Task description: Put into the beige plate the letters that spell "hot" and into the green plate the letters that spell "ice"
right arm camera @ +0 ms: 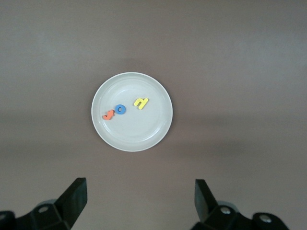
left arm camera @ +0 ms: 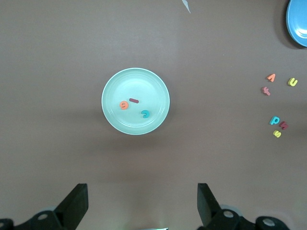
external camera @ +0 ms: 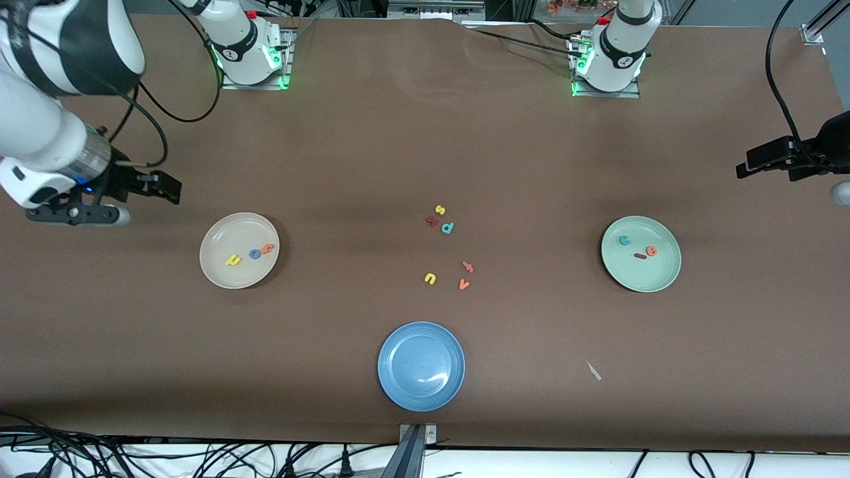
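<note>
Holding all six task letters on their plates, the scene reads as complete or very nearly so.

Beige plate (external camera: pixel 219 269), toward the right arm's end of the counter (external camera: pixel 332 146): carries the yellow h (external camera: pixel 232 260), the blue o (external camera: pixel 255 253) and the orange t (external camera: pixel 267 249), lying in a short row, o and t touching or just beside each other. The word "hot" is judged placed.

Green plate (external camera: pixel 657 275), toward the left arm's end: carries the teal c (external camera: pixel 624 240), the dark red i (external camera: pixel 640 255) and the orange e (external camera: pixel 651 251), i and e just beside each other, c a little apart. The word "ice" is judged placed.

Spare letters, on the bare counter between the two plates: yellow s (external camera: pixel 439 210), dark red letter (external camera: pixel 431 221) (shape not readable), teal p (external camera: pixel 447 228), yellow u (external camera: pixel 430 278), a pinkish letter (external camera: pixel 467 267), orange v (external camera: pixel 464 284). None belongs to either word; nothing appears left to move.

Blue plate (external camera: pixel 421 366), nearest the front camera: no letters in it.

Right tool (right arm camera: pixel 139 201): raised over the counter beside the beige plate, fingers spread wide, nothing between them, touching nothing.

Left tool (left arm camera: pixel 143 203): raised at the counter's edge past the green plate, fingers spread wide, empty; this arm waits.
</note>
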You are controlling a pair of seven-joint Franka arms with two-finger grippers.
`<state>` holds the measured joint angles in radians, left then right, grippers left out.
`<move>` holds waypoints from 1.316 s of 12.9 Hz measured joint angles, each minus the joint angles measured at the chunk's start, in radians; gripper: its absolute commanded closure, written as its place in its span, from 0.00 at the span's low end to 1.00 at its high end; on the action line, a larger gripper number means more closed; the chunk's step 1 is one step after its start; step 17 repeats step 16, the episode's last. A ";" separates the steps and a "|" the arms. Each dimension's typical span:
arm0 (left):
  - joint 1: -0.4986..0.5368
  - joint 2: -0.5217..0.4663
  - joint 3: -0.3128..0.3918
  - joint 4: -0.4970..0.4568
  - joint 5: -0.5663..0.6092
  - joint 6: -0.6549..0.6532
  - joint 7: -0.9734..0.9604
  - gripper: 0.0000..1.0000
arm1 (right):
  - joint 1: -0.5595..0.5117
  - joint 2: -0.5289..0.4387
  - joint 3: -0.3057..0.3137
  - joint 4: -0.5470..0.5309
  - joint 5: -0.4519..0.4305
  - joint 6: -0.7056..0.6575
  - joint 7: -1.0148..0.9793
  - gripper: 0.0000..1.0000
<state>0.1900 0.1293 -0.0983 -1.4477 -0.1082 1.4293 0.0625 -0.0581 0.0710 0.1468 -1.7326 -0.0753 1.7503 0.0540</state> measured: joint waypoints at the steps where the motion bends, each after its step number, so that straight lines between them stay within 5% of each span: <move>1: 0.000 0.000 0.000 0.000 0.000 0.000 0.000 0.00 | 0.012 -0.012 -0.030 0.009 0.000 -0.014 -0.041 0.01; 4: 0.000 0.000 0.000 0.000 0.000 0.000 0.000 0.00 | 0.066 -0.031 -0.119 0.016 0.007 -0.037 -0.075 0.01; 17: 0.000 0.000 0.000 0.000 0.000 0.000 0.000 0.00 | 0.076 0.011 -0.128 0.096 0.095 -0.086 -0.074 0.00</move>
